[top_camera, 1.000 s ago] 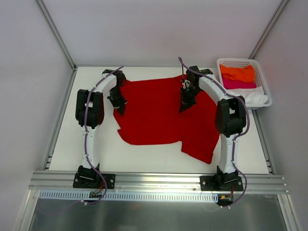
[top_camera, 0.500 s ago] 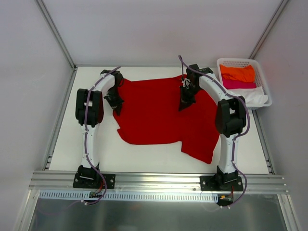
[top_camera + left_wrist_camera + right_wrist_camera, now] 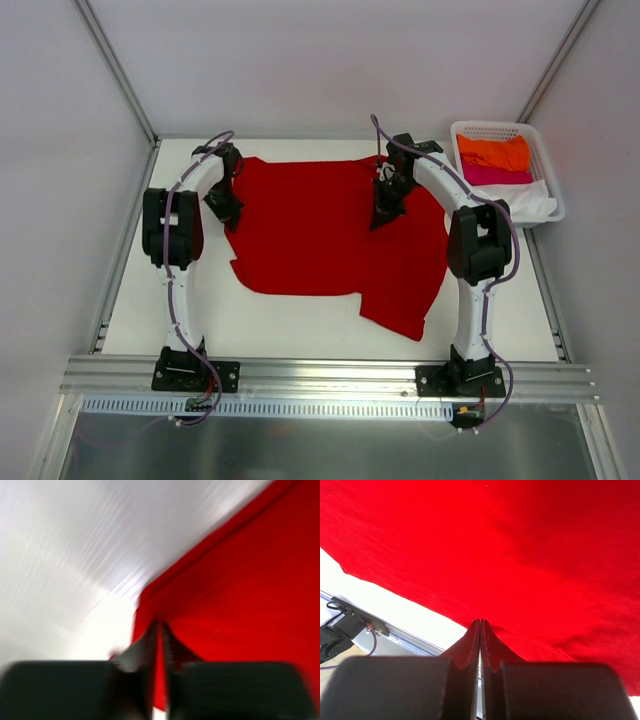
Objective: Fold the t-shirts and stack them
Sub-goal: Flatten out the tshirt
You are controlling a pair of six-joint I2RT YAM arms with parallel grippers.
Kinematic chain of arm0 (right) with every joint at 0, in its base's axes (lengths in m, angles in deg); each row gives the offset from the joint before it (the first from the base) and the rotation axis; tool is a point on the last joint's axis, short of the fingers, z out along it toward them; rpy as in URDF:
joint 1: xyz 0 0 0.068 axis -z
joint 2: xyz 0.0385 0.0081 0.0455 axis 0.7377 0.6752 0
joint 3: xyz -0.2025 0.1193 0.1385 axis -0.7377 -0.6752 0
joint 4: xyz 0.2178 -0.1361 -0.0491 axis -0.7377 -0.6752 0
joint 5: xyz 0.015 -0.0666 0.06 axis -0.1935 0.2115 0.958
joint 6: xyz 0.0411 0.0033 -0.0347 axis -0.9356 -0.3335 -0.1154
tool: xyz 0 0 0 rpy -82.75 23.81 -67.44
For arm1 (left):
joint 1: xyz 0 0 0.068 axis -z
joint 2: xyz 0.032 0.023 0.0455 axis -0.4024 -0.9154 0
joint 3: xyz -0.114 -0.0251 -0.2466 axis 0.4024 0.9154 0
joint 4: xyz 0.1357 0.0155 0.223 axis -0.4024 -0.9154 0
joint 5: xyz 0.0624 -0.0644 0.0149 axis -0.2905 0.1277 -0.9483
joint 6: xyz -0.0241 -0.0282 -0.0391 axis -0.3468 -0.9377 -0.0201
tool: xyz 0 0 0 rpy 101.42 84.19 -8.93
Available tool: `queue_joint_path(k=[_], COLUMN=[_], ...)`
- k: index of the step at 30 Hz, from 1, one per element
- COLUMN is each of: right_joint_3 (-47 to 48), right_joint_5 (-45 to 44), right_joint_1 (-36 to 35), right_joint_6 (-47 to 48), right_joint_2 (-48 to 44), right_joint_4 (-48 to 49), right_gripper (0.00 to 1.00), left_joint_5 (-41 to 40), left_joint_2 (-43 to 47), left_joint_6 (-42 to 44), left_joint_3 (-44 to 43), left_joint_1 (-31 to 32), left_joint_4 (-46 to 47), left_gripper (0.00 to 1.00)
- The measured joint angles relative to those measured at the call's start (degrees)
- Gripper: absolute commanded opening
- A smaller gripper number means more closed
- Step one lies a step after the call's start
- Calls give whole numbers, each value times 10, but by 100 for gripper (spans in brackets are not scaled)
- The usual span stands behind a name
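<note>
Red cloth, thin and limp: the red t-shirt (image 3: 330, 235) lies spread over the middle of the table (image 3: 300, 325), with one flap trailing toward the near edge on the right. It looks light and soft, so it should sag and wrinkle wherever it is unsupported and drag rather than slide. The left gripper (image 3: 160, 625) is pinched closed on the shirt's left edge, red showing between its fingers. The right gripper (image 3: 480, 621) is closed too, hovering empty above the shirt's right half. Hems, shoulders and corners look like the best holds, pulled evenly to keep the cloth taut. The orange shirt (image 3: 493, 152), pink shirt (image 3: 495, 175) and white shirt (image 3: 530, 205) sit in the basket (image 3: 490, 125) at the far right.
</note>
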Motion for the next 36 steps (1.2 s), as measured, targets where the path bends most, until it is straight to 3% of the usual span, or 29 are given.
queue_joint_path(k=[1,3,4,7,9,13,18,36], right_joint_3=[0,-2,-4,-16,-22,-25,-25,-25], right_joint_5=[0,0,0,3,5,13,22,30], right_joint_1=[0,0,0,0,0,0,-1,-2], right_joint_6=[0,1,1,1,2,3,4,5], right_joint_2=[0,0,-1,-3,-3,-3,-3,-3], right_joint_4=[0,2,2,4,5,5,5,5], right_gripper=[1,1,0,0,0,1,1,1], left_joint_5=[-5,-16,-20,-22,-14,9,27,48], left_joint_2=[26,87,126,259,343,423,391,370], left_joint_6=[-3,-12,-16,-26,-30,-36,-32,12], left_joint_3=[28,73,95,144,181,266,356,454], left_joint_1=[1,7,12,29,38,38,39,39], left_joint_4=[11,9,11,19,25,25,25,183], left_gripper=[49,62,59,18,1,0,0,0])
